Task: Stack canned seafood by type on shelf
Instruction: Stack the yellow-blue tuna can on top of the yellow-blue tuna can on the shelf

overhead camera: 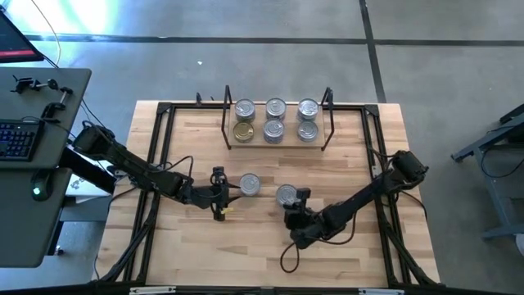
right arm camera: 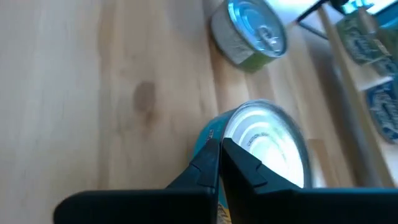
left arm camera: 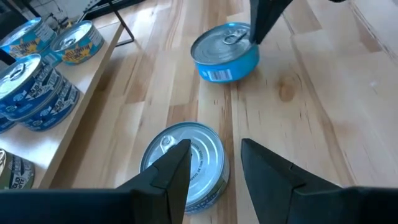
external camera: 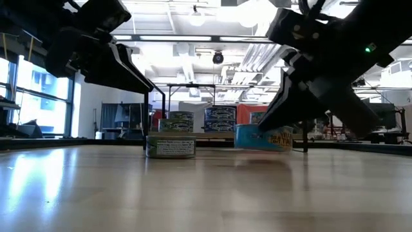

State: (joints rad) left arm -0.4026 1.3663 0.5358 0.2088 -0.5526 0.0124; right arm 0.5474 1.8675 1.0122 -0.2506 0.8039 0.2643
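More than six tins stand on the shelf [overhead camera: 288, 144] in three columns; one [overhead camera: 244, 131] has a gold lid. Two silver-lidded tins are on the table in front of it. The green-labelled tin [overhead camera: 249, 184] rests flat on its base. My left gripper [left arm camera: 214, 162] is open just to its left, with one finger over the tin's near edge [left arm camera: 186, 163] and no touch that I can see. The blue-labelled tin [overhead camera: 286, 194] is at my right gripper [right arm camera: 219, 155], which is shut on it. My right gripper pinches the blue-labelled tin at its rim [right arm camera: 231, 134], on the side toward the table's near edge. One finger lies against the blue wall and one on the lid. The fingers slant down from the near side. The tin [external camera: 264, 138] sits slightly tilted, low over the table.
A black tube frame [overhead camera: 164, 111] runs around the table's edges. Cables trail from both arms over the near part of the table. The shelf's black wire end frames [overhead camera: 228, 115] stand at either end of the tins. Bare wood lies to the left and right of the two loose tins.
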